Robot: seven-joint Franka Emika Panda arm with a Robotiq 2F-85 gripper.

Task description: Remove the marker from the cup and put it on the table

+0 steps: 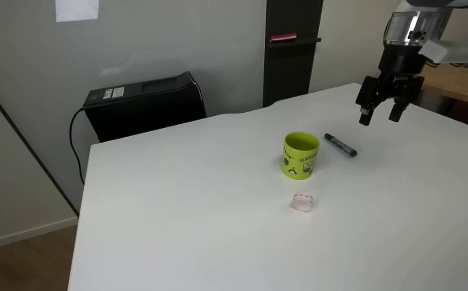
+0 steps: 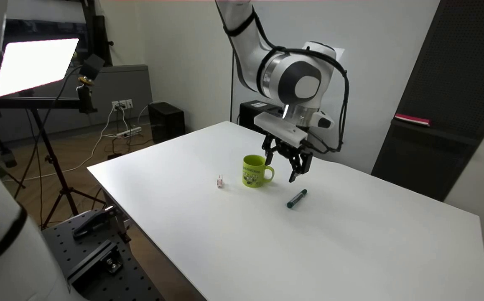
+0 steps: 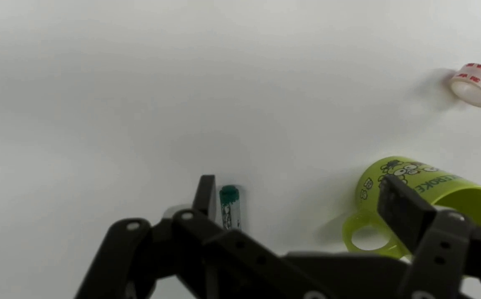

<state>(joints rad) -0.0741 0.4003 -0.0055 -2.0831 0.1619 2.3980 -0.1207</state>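
Observation:
The marker is a short dark green pen lying flat on the white table, beside the cup and outside it. It also shows in an exterior view and, partly hidden by a finger link, in the wrist view. The lime-green cup stands upright with a printed side; its handle shows in an exterior view and in the wrist view. My gripper is open and empty above the table. In the wrist view, its fingers appear on either side of the marker's end and the cup's handle.
A small clear tape roll with red print stands on the table near the cup, also seen in the wrist view. A black box stands behind the table's far edge. A brown wooden table is behind the arm.

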